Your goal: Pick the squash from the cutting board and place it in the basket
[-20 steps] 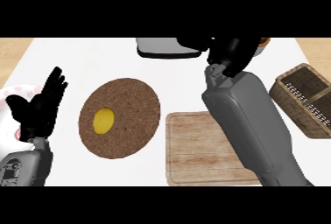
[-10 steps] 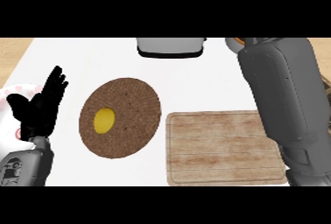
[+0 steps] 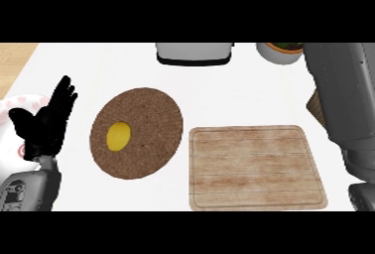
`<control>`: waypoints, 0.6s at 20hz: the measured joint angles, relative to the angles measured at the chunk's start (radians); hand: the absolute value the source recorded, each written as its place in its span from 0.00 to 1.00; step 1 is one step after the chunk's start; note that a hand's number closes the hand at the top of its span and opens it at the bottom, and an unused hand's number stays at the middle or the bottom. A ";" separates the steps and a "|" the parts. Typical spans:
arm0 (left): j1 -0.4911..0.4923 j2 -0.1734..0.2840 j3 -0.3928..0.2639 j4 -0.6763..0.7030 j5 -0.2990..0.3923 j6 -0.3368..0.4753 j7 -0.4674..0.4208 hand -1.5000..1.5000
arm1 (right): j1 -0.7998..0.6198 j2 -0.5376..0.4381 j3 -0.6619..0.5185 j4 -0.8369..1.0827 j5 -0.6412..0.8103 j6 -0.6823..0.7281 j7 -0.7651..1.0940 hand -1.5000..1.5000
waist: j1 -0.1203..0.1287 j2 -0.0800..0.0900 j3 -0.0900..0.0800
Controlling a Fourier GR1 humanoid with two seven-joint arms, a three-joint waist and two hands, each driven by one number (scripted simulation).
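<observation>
White table (image 3: 242,94) seen steeply from above. Left of centre, a round brown mat (image 3: 147,119), with a yellow squash (image 3: 118,137) lying on its left part, inside the rim. Lower right of centre, a square wooden board (image 3: 256,168), bare on top, its left edge just beside the mat's right rim. At the left edge, the left hand (image 3: 45,124), black, fingers straight and pointing up, holding nothing, resting well apart from the squash; grey forearm (image 3: 29,191) below it in the lower left corner. Behind that hand, part of a white plate with pink marks (image 3: 18,104), cut by the frame's left edge. At top centre, a grey-and-white appliance (image 3: 195,52), partly cut off. At top right, a whitish-grey plant pot with an orange rim and something dark inside (image 3: 282,52). Down the right edge, the right grey forearm (image 3: 348,109), running out of the top of the frame; right hand not visible, so state of its fingers not to be told. Between that forearm and the board's upper right corner, a sliver of brown basket (image 3: 313,106), mostly hidden.
</observation>
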 measured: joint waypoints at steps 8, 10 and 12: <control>0.014 -0.004 -0.004 -0.026 -0.002 0.001 0.021 0.50 | 0.066 -0.081 -0.066 0.071 -0.062 0.023 -0.061 1.00 | -0.002 -0.001 0.001; 0.009 -0.001 -0.001 -0.020 0.000 -0.005 0.017 0.50 | 0.070 -0.096 -0.082 0.097 -0.079 0.022 -0.082 1.00 | -0.001 0.000 0.000; 0.027 -0.004 -0.001 -0.026 0.002 -0.010 0.006 0.50 | 0.088 -0.111 -0.097 0.097 -0.106 0.027 -0.105 1.00 | -0.001 -0.001 0.001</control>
